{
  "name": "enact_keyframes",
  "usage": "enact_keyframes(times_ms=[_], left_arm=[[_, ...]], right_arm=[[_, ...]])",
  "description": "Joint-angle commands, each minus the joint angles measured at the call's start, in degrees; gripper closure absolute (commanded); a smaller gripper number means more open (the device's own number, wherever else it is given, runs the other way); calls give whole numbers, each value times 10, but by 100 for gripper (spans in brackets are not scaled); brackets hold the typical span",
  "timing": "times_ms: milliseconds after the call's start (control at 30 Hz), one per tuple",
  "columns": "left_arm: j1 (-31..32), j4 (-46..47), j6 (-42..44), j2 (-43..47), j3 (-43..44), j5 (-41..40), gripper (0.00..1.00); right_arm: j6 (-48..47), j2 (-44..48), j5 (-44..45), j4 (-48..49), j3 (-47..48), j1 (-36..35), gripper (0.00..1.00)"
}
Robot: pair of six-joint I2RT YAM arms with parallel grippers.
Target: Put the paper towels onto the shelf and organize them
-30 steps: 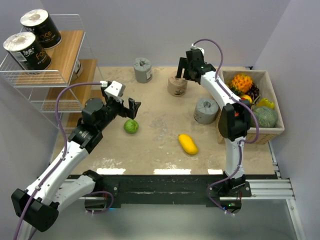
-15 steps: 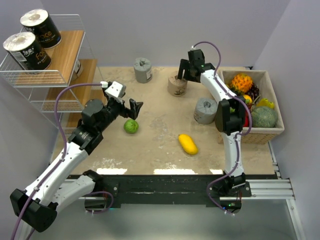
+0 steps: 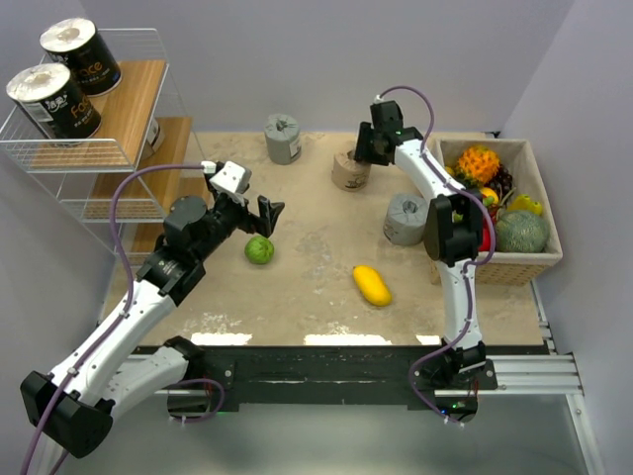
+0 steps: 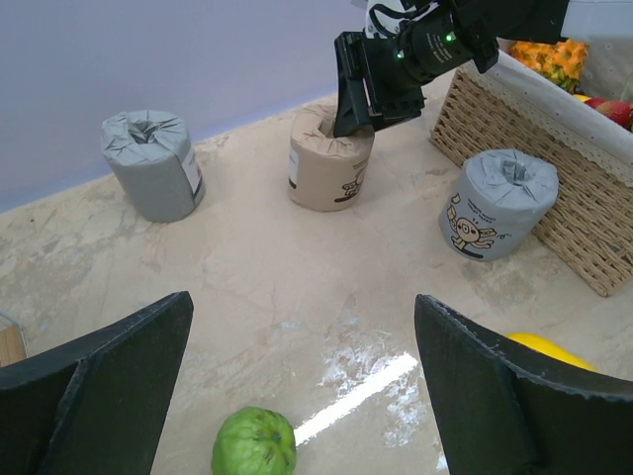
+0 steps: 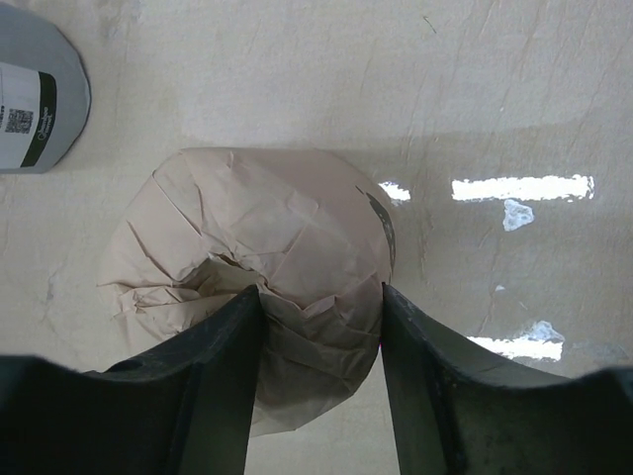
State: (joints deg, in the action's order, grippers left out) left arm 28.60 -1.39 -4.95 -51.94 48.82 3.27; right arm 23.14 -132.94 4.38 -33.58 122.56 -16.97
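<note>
A tan paper towel roll [image 3: 349,173] [image 4: 324,163] [image 5: 267,237] stands at the back of the table. My right gripper [image 3: 366,150] [image 5: 321,297] is closing on its top edge, one finger in the crumpled core hollow and the other against the outer wall. Two grey rolls [image 3: 283,139] [image 3: 406,219] stand nearby, one at the back left and one beside the basket. Two black-wrapped rolls [image 3: 81,54] [image 3: 54,99] sit on the top tier of the white wire shelf [image 3: 129,109]. My left gripper [image 3: 265,213] [image 4: 302,307] hovers open over the table's left middle, holding nothing.
A green guava [image 3: 259,249] [image 4: 254,442] lies just below my left gripper. A yellow mango [image 3: 372,285] lies near the table's centre. A wicker basket [image 3: 539,262] of fruit stands at the right edge, close to one grey roll.
My right gripper has come down over the tan roll and its fingers are closing on the roll's rim. The left arm has barely moved.
</note>
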Motion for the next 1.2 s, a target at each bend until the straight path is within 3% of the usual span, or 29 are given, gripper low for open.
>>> enact_keyframes(times_ms=[0,200,700,800,933,1033,1167], left_arm=[[2,21,-2,-2,-4,-1,1],[2,20,-3,0,-3,-4,1],[1,17,-2,-15,3,-14,2],[1,15,0,-19,3,-12,3],[2,-4,6,-25,7,-16,3],[4,-30,15,-39,29,-23,3],[28,-71,25,-81,85,-31,3]], right_arm=[[2,38,-42,5,-26,-3,51],[3,102,-62,9,-101,-22,57],[89,268,-45,95,-351,-181,58],[96,277,-26,99,-362,-196,53],[96,283,-13,92,-346,-197,35],[83,312,1,63,-337,-196,27],[61,382,45,33,-339,-197,23]])
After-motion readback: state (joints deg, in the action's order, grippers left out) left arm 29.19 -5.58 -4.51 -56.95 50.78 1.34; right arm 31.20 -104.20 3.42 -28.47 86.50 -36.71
